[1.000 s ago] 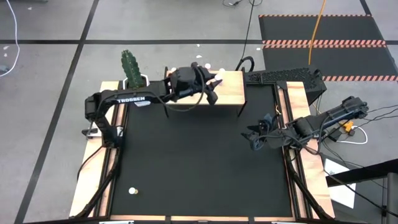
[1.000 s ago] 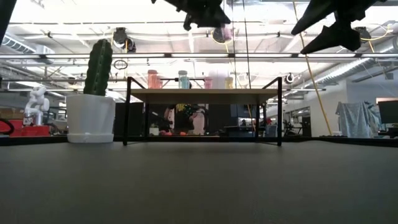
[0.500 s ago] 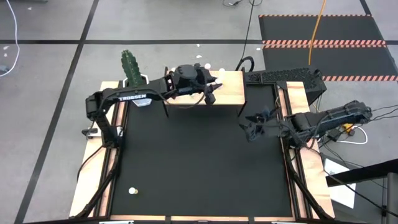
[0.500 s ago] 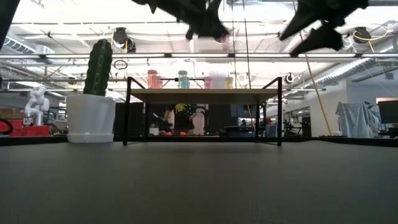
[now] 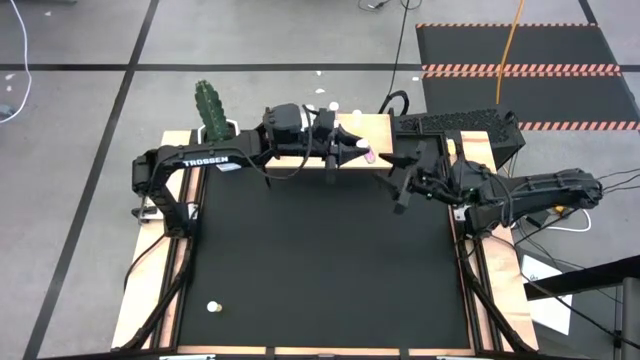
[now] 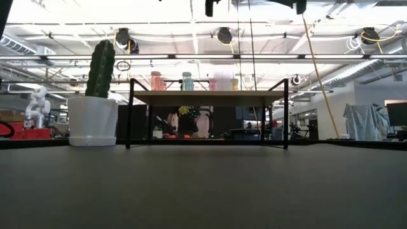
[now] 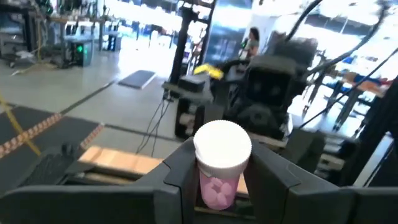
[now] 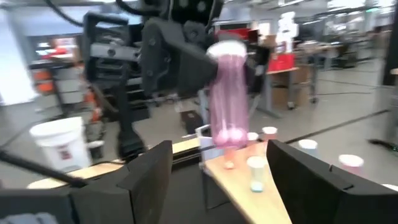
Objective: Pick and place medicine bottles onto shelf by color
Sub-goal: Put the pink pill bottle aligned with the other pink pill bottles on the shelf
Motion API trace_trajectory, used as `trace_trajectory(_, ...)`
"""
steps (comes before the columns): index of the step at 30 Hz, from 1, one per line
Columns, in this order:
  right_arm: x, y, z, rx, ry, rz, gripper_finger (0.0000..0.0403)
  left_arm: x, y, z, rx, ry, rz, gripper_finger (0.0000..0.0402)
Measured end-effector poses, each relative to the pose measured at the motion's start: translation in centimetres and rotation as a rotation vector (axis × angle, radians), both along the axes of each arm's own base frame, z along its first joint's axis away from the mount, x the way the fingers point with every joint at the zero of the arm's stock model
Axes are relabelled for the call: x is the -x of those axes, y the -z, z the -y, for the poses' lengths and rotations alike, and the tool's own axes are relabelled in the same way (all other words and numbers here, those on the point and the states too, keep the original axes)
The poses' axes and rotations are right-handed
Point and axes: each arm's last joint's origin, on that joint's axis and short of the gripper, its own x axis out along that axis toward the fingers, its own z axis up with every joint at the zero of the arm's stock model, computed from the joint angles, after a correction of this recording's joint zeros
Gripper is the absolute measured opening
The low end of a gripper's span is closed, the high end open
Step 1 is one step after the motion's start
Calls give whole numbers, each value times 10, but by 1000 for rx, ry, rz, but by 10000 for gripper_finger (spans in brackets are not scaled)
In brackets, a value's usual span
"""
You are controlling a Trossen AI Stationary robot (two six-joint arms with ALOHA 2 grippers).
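1. Seen from above, a black table mat [image 5: 320, 260] fills the middle of the frame, with a wooden shelf [image 5: 372, 150] on thin black legs along its upper edge.
2. The left arm reaches in from the left of the overhead frame. The left gripper [image 5: 358, 148] hangs over the shelf, just right of the frame's centre line and pointing right.
3. The left gripper is closed around a pink bottle [image 5: 368, 155] with a white cap. In the left wrist view the bottle stands upright at lower centre, cap up, clamped between the two dark fingers [image 7: 177, 177].
4. The right arm comes in from the right edge of the overhead frame. The right gripper [image 5: 402, 190] sits just off the shelf's right end, near the pink bottle but apart from it.
5. The right gripper's fingers are spread wide and hold nothing. In the right wrist view its two dark fingers [image 8: 149, 171] fill the lower corners, with the pink bottle blurred at upper centre between them, farther off.
6. In the table-level view, four small bottles [image 6: 156, 81] stand in a row on the shelf top, centre frame; their colours are pale and hard to tell apart.
7. A white pot with a green cactus [image 5: 209, 108] stands at the shelf's left end, upper left of the overhead frame.
8. One small white-capped bottle [image 5: 212, 307] sits alone on the mat at lower left of the overhead frame.
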Motion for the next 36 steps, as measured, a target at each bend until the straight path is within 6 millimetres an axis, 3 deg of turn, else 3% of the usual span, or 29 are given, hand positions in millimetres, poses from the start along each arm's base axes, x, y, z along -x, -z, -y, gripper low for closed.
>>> trace_trajectory(16, -1, -4, 10, -129, -135, 86, 243, -3, -3, 16, -6, 43, 31, 113)
trace_trajectory(36, -2, -4, 12, -218, -245, 104, 105, -4, -5, 24, 2, 63, 48, 113)
